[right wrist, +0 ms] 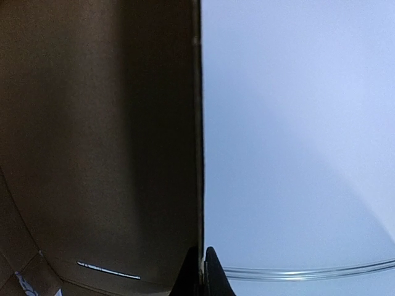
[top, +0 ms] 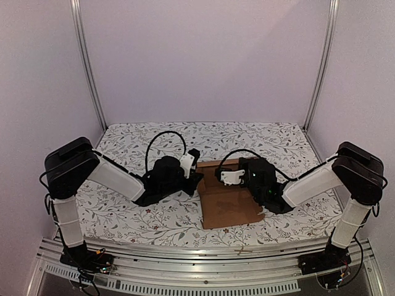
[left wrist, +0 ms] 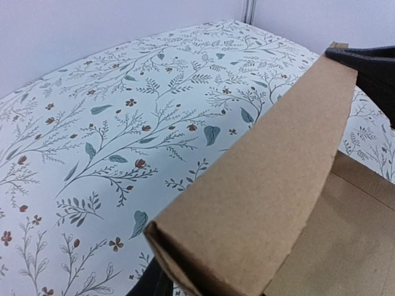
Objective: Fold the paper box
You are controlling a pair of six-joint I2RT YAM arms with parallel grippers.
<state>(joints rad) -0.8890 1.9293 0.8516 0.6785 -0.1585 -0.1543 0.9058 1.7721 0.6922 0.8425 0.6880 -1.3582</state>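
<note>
The paper box (top: 225, 209) is brown cardboard lying partly folded in the middle of the floral cloth. My left gripper (top: 195, 171) is at its left edge. In the left wrist view a raised, doubled side flap of the box (left wrist: 271, 179) runs over my dark fingers (left wrist: 145, 285), which are still closing on its near end. My right gripper (top: 242, 168) is at the box's back right part. In the right wrist view it (right wrist: 203, 271) is shut, pinching the thin edge of an upright cardboard panel (right wrist: 99, 154).
The floral cloth (top: 142, 216) covers the table, with plain walls and two metal uprights (top: 86, 61) behind. The right arm's black body (left wrist: 370, 68) shows past the flap. A metal rail (top: 203, 253) runs along the near edge.
</note>
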